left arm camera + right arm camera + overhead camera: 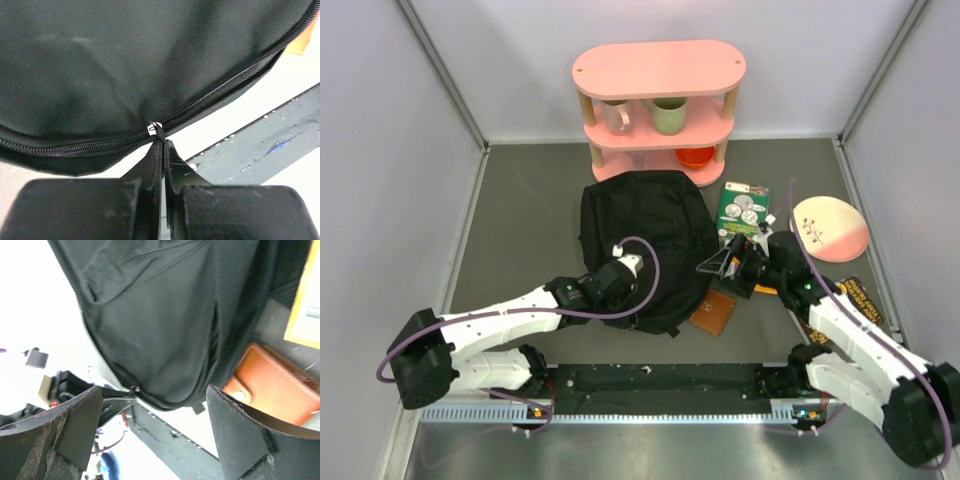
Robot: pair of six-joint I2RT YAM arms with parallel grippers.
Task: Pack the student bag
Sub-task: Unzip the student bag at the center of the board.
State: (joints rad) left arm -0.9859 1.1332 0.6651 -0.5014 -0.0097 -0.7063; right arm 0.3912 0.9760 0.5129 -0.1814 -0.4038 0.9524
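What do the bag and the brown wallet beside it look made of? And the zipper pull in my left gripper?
The student bag: black woven synthetic fabric, probably nylon or polyester; fine matte weave, soft creases. The wallet: tan leather or imitation; smooth sheen, stitched edge, snap. The zipper pull, pinched in the left gripper: black tab on a small shiny, metal-looking ring.

One backpack [645, 225], one wallet [714, 311], two mugs [616, 115], one plate [830, 228], one shelf [658, 67], one bowl [697, 156]
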